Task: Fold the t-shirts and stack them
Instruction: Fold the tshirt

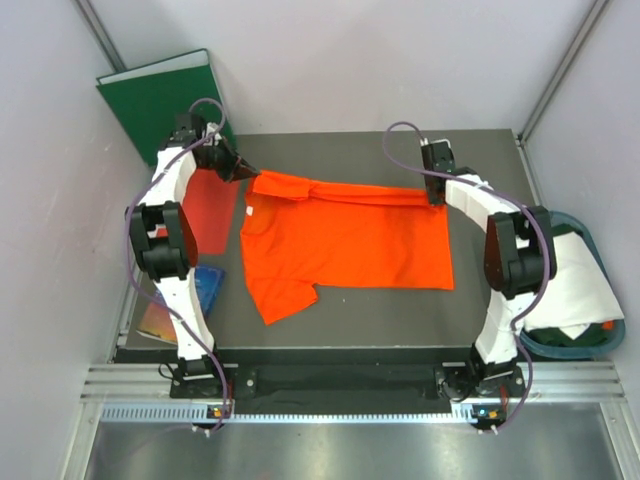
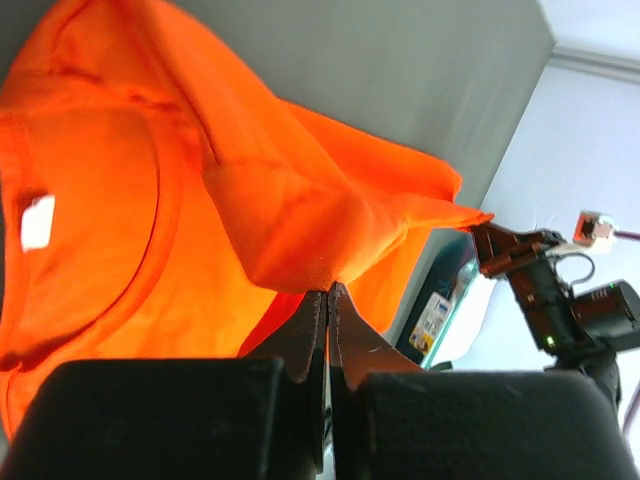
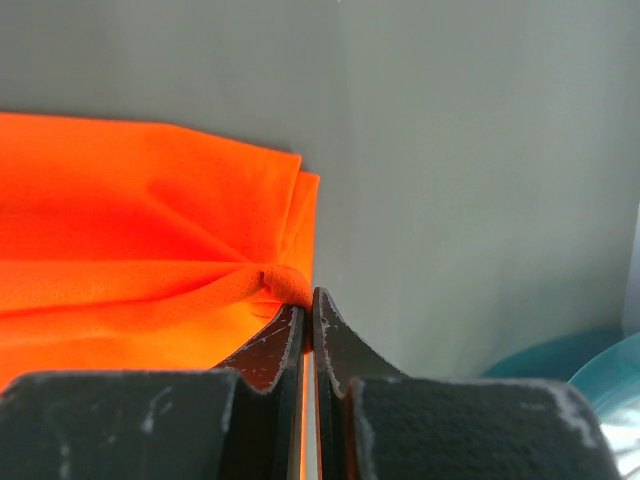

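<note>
L fingers (image 2: 320, 300) are shut tight on a pinch of the orange shirt (image 1: 345, 245) at its collar/shoulder end. The cloth bunches up just above the tips, and the neck opening and a white label sit to one side in the wrist view. R fingers (image 3: 303, 308) are shut too, w/ a small roll of orange fabric nipped at the tips, right by the hem corner on the far side.

Moving outward, the shirt lies spread across the dark counter (image 1: 480, 160), collar to the L and hem to the R. The near sleeve sticks out toward the arm bases. The far edge runs gathered and creased between the two grips. The rest lies mostly flat.

The white shirt (image 1: 575, 280), as far as we can tell, hangs over the teal basket (image 1: 560, 350) off the counter's R side, untouched. A red folder (image 1: 210, 210) and a green binder (image 1: 160, 95) sit on the L, clear of the work.

We judge this as the 1st lengthwise fold of the orange shirt, w/ the far edge in hand and not yet laid over. Next we need both arms to lift a little and travel toward the near edge together at equal pace, so the span btwn them is taut but not stretched. Then we lower the held edge to line up w/ the near side before letting go. Uneven travel would skew the fold.
</note>
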Controlling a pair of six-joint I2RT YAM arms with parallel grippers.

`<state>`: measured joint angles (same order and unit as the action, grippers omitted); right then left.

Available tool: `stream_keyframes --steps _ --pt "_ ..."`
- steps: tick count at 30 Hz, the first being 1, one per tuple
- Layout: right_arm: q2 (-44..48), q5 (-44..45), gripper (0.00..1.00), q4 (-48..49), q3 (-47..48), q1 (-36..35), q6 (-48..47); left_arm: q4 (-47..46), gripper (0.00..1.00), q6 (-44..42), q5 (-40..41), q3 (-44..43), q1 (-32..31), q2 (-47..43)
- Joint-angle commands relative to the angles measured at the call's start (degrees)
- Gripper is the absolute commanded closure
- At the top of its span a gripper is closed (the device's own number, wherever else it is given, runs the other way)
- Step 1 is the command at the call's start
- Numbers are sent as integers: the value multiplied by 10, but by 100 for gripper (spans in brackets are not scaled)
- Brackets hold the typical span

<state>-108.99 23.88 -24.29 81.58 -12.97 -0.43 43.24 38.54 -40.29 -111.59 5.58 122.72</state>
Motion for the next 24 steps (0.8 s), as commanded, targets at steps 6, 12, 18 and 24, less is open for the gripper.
stream_keyframes --steps 6,12,18,24 --pt "-45 144 100 64 23 -23 -6 100 100 -30 -10 29 3 -30" --pt "-86 179 100 95 104 -25 -28 94 100 -32 -2 29 5 -38" --pt "-97 178 100 143 140 -27 -40 117 100 -34 0 -9 5 -20" --pt "-94 165 100 146 102 -27 -39 141 100 -41 1 -7 6 -15"
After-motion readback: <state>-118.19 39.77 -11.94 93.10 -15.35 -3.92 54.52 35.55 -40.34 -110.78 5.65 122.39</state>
